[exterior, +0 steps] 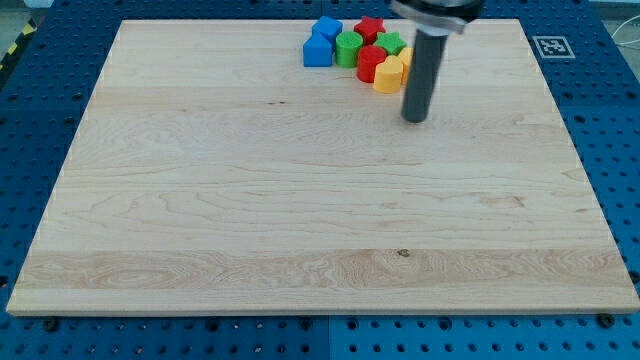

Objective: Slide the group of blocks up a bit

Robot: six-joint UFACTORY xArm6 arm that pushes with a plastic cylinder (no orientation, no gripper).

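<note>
I have no gripper to open or close here, only the rod, so nothing is grasped; my tip rests on the wooden board just below and slightly to the view's right of the cluster I am meant to move. The group sits up and to the view's left of my tip, packed tight: the yellow block is nearest, close beside the rod, with a red block touching it on the view's left, then a green block, and two blue blocks farthest to the view's left; a red star-shaped block and a second green block sit above those (a sliver of another yellow piece shows right against the rod, mostly hidden). I judge the push as not yet visibly under way, since my tip appears clear of the blocks, though the rod hides the nearest edge. The cluster already lies close to the board's top edge, so room upward is short, and a small nudge is all I would allow. Below and to both sides of my tip there is ample space to reposition under the group.
</note>
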